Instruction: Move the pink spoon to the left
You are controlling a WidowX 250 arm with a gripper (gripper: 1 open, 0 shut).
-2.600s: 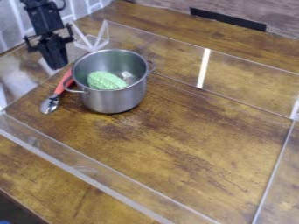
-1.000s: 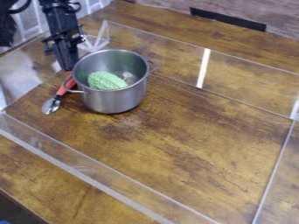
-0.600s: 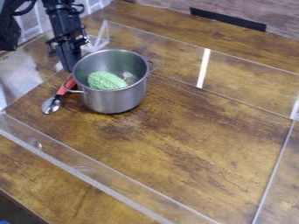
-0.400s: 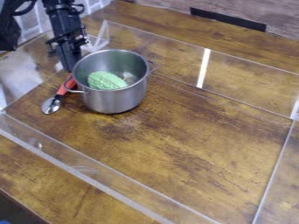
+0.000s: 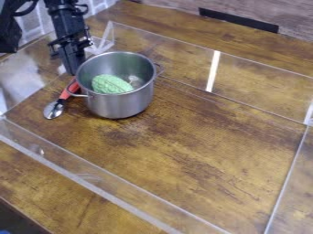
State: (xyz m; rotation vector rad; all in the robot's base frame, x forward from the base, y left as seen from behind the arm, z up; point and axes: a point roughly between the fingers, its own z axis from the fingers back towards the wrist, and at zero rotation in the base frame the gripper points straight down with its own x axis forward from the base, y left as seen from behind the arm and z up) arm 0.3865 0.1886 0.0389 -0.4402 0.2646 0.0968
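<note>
1. Only one camera view is given, looking down across a wooden tabletop walled by clear panels.
2. The pink spoon lies flat on the tabletop just beside the left side of a steel pot. Its handle looks to be touching or nearly touching the pot wall; I cannot tell which.
3. The spoon's long axis runs on a diagonal: the pink handle end points up and right toward the pot and the arm, and the shiny bowl end points down and left toward the near-left corner.
4. The gripper hangs above the handle end, behind the pot's left rim, angled steeply down. Its fingers are clenched together with nothing seen between them; the spoon is not held.
5. A green object sits inside the pot.
6. Risks, as I judge them: with the fingers clenched, a grasp would first need them released, and the handle sits so close to the pot that one finger could catch the rim and shove or tip the pot.
7. If the spoon is pushed instead, pressing near the handle end alone could pivot it around the heavier bowl rather than slide it left.
8. The clear side wall at the left limits travel; the bowl could jam against it.
</note>
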